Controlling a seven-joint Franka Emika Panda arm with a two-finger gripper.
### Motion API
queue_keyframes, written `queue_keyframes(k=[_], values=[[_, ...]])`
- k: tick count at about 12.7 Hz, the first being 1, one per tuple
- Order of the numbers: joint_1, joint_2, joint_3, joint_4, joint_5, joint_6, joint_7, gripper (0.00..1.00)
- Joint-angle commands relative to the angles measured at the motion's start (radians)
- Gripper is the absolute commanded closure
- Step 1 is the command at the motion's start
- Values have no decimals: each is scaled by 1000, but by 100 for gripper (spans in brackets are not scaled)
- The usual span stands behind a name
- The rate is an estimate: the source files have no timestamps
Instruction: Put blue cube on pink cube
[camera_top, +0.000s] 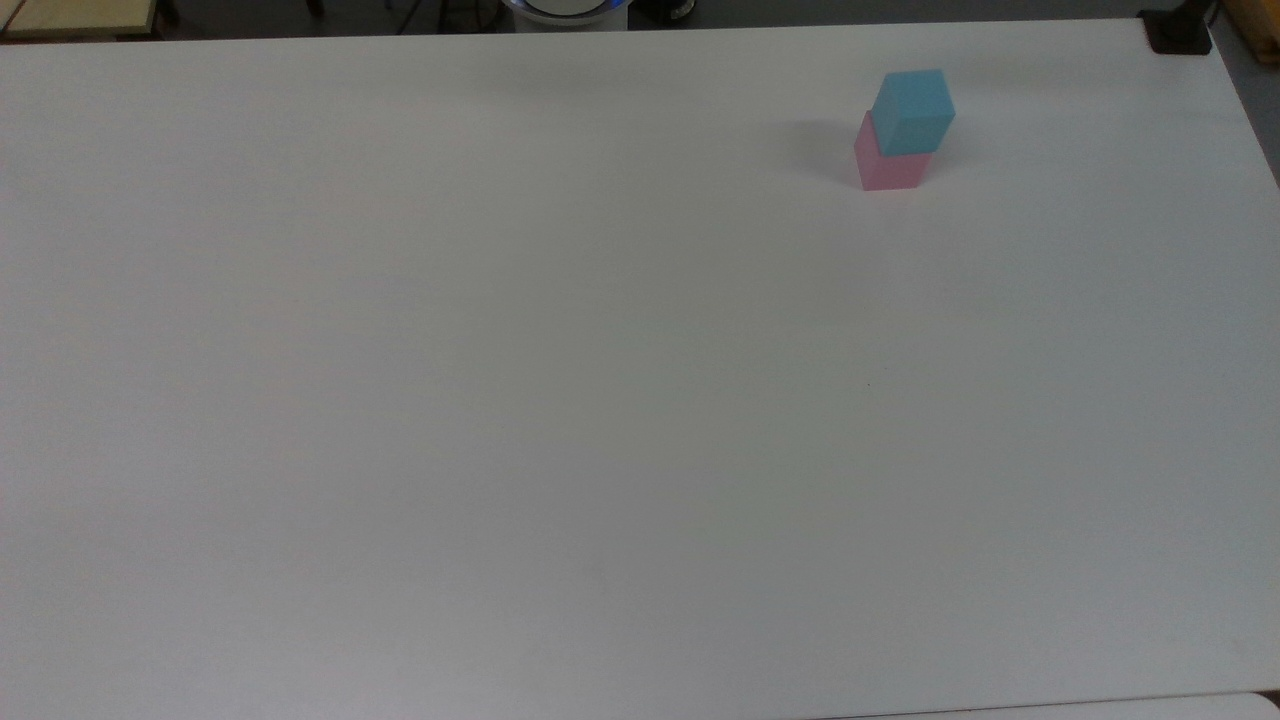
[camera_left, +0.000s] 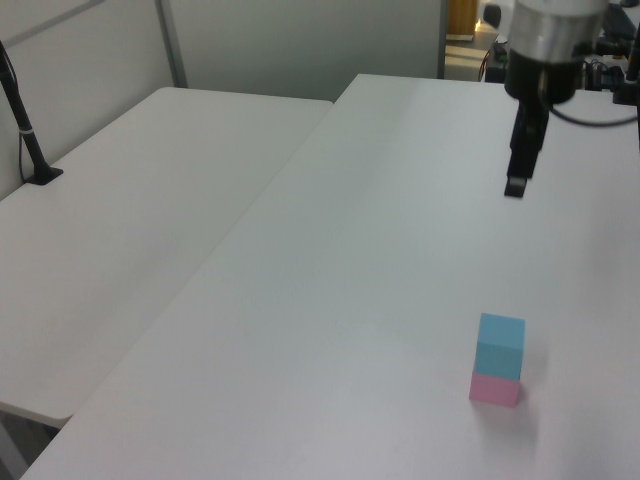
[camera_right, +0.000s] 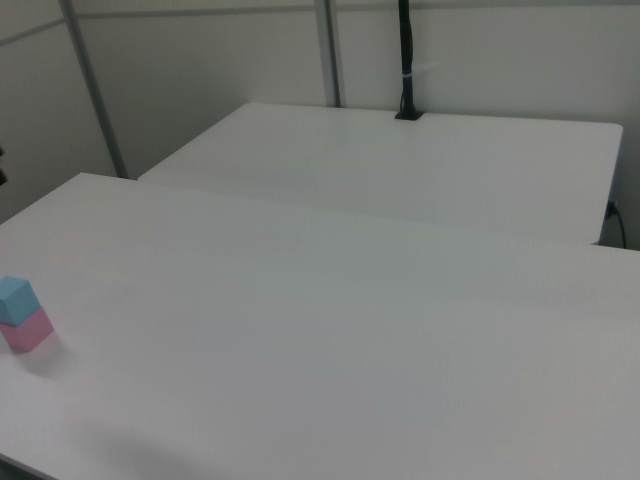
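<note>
Colours as I read them from my station:

- Blue cube (camera_top: 912, 110) (camera_left: 500, 345) (camera_right: 15, 299): plain light cyan, matte, no pattern; its side faces look a shade darker in my top view.
- Pink cube (camera_top: 888, 168) (camera_left: 495, 388) (camera_right: 29, 330): plain pale pink, matte, unmarked.
- Table (camera_top: 560, 400) (camera_left: 380, 260) (camera_right: 330, 330): uniform white to pale grey, with a soft grey shadow beside the cubes.
- End effector (camera_left: 517, 183): black fingers under a silver-grey collar, a black cable alongside.
- Post (camera_right: 406, 55): black.
</note>
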Motion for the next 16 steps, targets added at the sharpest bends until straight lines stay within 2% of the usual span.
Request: queue_keyframes(k=[1,5,6,8,11,13,16], values=[[-159,20,-57,88,7,-111,-240,0],[-367,-3,-178,101,25,-126,-541,0],[-394,-14,-213,96,47,-126,-590,0],[-407,-9,-266,90,59,-115,-596,0],[-441,31,-273,84,73,-67,-600,0],[-441,41,-273,89,70,-17,-594,0],[-433,43,-266,87,62,-26,-594,0]])
